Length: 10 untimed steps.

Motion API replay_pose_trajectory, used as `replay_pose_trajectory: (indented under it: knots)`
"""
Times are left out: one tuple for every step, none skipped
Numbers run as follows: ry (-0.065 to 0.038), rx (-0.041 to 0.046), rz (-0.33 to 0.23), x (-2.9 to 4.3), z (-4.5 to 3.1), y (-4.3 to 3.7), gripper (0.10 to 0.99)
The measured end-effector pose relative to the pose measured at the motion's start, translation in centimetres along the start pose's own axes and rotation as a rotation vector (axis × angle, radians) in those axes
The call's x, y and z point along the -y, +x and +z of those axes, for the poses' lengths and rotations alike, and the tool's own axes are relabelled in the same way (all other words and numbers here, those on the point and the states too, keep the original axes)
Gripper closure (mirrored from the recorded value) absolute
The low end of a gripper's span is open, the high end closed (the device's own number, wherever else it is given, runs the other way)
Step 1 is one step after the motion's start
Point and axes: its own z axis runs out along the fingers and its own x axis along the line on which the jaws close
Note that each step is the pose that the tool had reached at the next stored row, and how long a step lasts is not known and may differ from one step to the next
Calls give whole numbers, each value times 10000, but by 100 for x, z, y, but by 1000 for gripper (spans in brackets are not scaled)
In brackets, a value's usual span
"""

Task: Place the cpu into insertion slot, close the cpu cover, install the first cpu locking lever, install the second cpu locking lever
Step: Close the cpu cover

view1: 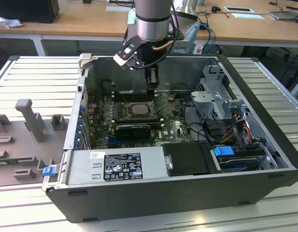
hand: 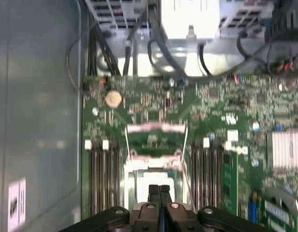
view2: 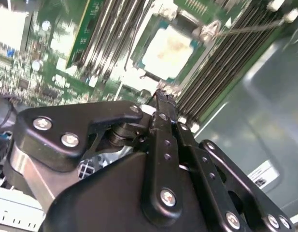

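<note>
While gripper [hand: 159, 191] hangs over cpu [view2: 170, 46], fingers [hand: 153, 192] pressed together; insertion slot [view2: 140, 62] partly hidden.

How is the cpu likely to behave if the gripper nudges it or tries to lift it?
The cpu looks thin and flat, so it is probably light and stiff. Its metal top seems smooth, so likely slippery. It lies inside the insertion slot, so a sideways nudge probably would not slide it.
</note>
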Motion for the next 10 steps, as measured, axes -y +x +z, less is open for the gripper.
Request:
replay_pose_trajectory:
  knots:
    - [8, -2, 0, -70, 9, 1, 980]
    - [9, -30, 1, -88, 13, 0, 980]
    - [9, -106, 7, -98, 16, 0, 980]
    - [10, -208, 13, -116, 24, -1, 980]
    - [9, -227, 14, -133, 37, -1, 980]
    - [13, -225, 14, -156, 47, -1, 980]
    - [24, -218, 12, -214, 65, -1, 980]
    - [34, -211, 1, -266, 80, 1, 980]
    - [42, -208, -15, -311, 87, 1, 980]
    - [43, -208, -26, -331, 89, 2, 980]
